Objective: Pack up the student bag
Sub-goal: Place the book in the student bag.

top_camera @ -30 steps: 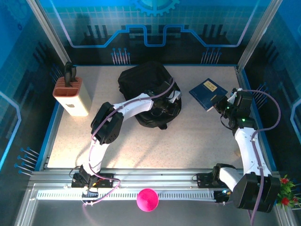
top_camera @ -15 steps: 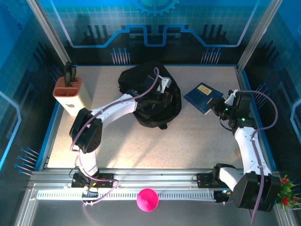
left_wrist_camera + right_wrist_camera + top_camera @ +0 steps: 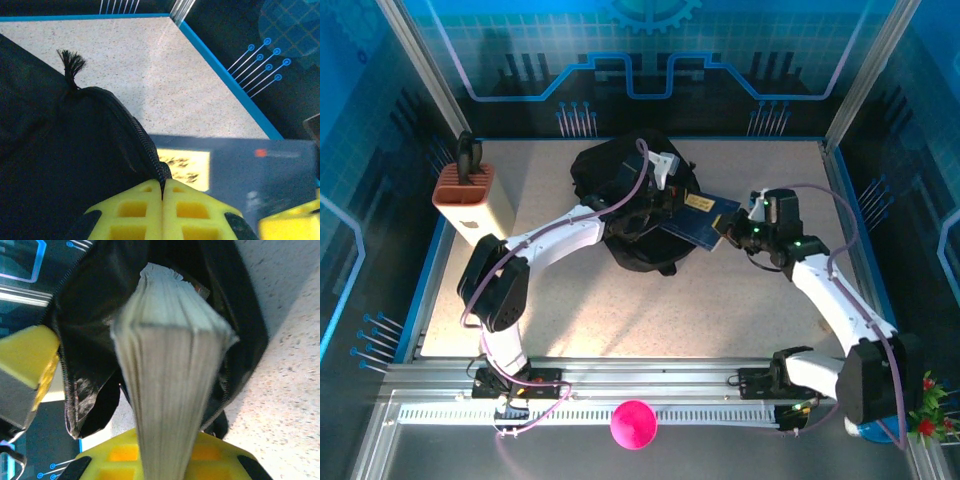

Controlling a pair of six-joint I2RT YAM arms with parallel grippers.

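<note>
Alignment of book and bag mouth is what my next push turns on. My right claw (image 3: 732, 232) is clamped on the near end of a dark blue book with a yellow label (image 3: 698, 215). The book's long axis runs from that claw leftward, straight at the large black soft fabric student bag (image 3: 610, 170), which lies at the far middle of the speckled beige counter (image 3: 720, 310). On the right wrist camera the page block points into the dark gap between the zipper lips, though I cannot tell whether its leading end has passed them. My left claw (image 3: 162, 182) is pinched tight on the bag's zipper edge, holding that lip up. I judge the right arm should do the feeding.

Inside the bag I see only black lining. At far left, a tan box with orange-brown top (image 3: 475, 205) holds a black item (image 3: 468, 152) that sticks out of it.
</note>
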